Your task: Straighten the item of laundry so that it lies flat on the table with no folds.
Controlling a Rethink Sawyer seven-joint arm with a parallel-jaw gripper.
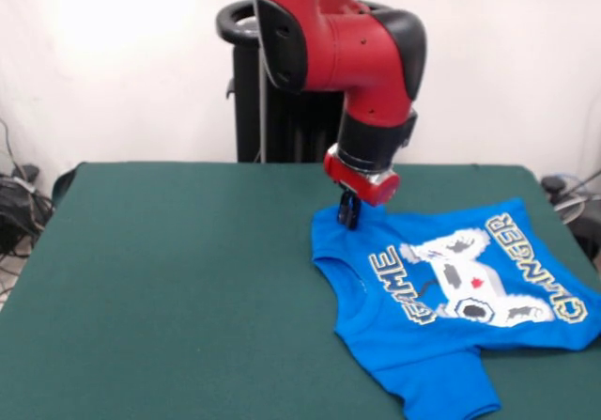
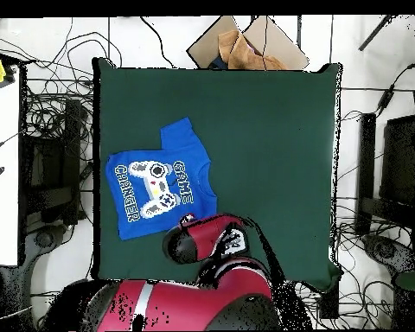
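Dark green felt covers the table (image 1: 169,288), which stands before a white wall. The item of laundry (image 1: 451,298), a bright blue T-shirt, lies print side up near the table's right edge in the front view; in the overhead view it sits by the left edge (image 2: 159,177), toward the robot's side. White controller print and the words "GAME CHANGER" are readable across the chest. The body of the shirt is largely spread out. One sleeve (image 1: 441,387) extends toward the near table edge with some wrinkling; the opposite sleeve corner lies under the tool. The gripper (image 1: 349,211) is down at that far corner of the shirt, at or touching the cloth; its fingers are together. The red and black arm (image 1: 357,54) descends from the pedestal (image 1: 258,91) behind. Cables (image 2: 55,60) and cardboard (image 2: 245,43) lie on the floor around the table.
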